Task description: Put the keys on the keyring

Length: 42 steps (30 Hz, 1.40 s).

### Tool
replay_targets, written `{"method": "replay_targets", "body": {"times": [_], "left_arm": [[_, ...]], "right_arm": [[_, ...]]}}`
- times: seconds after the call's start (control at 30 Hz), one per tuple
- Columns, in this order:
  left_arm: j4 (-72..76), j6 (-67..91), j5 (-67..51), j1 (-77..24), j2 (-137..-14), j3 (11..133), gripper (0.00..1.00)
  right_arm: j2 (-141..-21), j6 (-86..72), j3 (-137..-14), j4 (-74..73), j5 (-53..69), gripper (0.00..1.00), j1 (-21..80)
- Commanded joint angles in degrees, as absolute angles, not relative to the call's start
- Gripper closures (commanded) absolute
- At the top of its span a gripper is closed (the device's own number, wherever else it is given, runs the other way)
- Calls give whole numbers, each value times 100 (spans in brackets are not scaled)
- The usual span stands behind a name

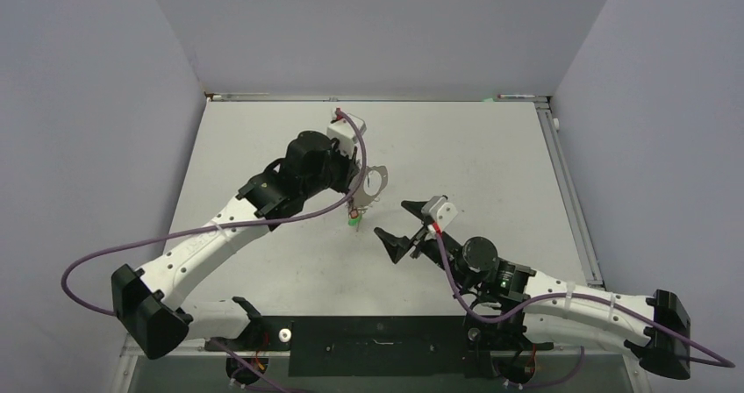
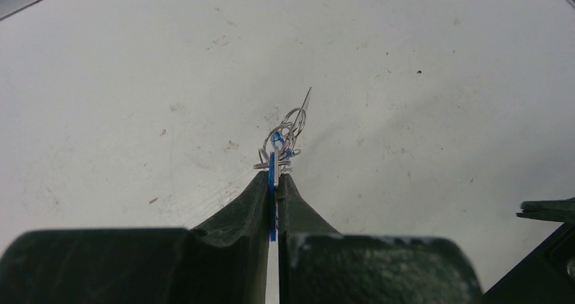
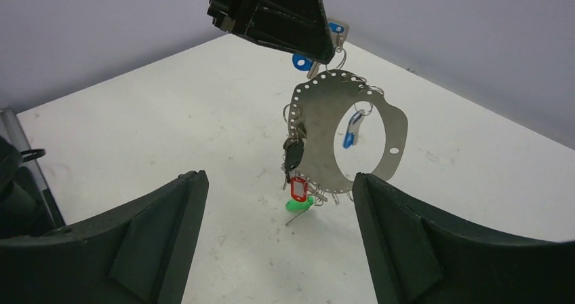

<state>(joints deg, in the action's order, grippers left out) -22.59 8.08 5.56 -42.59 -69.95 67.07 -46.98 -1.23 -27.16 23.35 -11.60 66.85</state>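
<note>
While the left gripper (image 2: 274, 176) hangs above the table (image 1: 474, 147), its jaws are pressed tight on a blue tag (image 2: 272, 202), which the left wrist view shows edge-on as a thin blue strip between the two dark fingers. Below that grip dangles the keyring (image 3: 317, 131). From the right wrist view it reads as a flat silvery metal plate with a large oval opening and a row of small holes along its rim, hanging clear of the table near its middle.

The keys (image 3: 292, 157) cluster along the plate's left edge on small wire loops. A black key head sits highest, with a red tag (image 3: 298, 188) under it and a green tag (image 3: 299, 205) lowest. Whether the green one touches the table cannot be told. A second blue tag (image 3: 350, 131) hangs inside the oval opening, and another blue piece (image 3: 302, 62) shows just under the left fingertips.

The right gripper (image 1: 389, 217) is well above the table just beside the plate, pointing at it. Its jaws are spread wide and hold nothing, and its fingers (image 3: 156, 243) frame the hanging plate on either side, apart from it.
</note>
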Motion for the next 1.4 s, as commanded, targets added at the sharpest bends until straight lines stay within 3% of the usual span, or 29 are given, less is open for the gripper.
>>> {"method": "replay_targets", "body": {"times": [0.0, 0.13, 0.33, 0.5, 0.7, 0.77, 1.03, 1.37], "left_arm": [[-1597, 247, 284, -4224, -7669, 7605, 100], [-1379, -543, 24, -4231, -8525, 8464, 100], [-1616, -839, -844, -4377, -9266, 9792, 100], [-1391, -1606, -785, -4961, -8557, 8576, 100], [-661, -1920, -1271, -5071, -7529, 5573, 100], [-849, -2046, -900, -5212, -7539, 5092, 100], [-2749, -2709, -1380, -5406, -7986, 5352, 100], [-2899, -3023, -356, -5461, -8353, 5279, 94]], "right_arm": [[-4190, -318, -2968, 2033, -2576, 20, 6724], [-3777, -477, -3325, 1436, -3747, 20, 6690], [-2809, -1023, -3800, 393, -3964, 21, 6670], [-2163, -1113, -3630, 237, -4048, 21, 6670], [-2110, -954, -3179, 550, -4009, 21, 6664], [-2168, -923, -3021, 755, -3959, 20, 6661], [-2497, -924, -2965, 1041, -3793, 20, 6662], [-2433, -1028, -2861, 941, -3847, 20, 6662]]}}
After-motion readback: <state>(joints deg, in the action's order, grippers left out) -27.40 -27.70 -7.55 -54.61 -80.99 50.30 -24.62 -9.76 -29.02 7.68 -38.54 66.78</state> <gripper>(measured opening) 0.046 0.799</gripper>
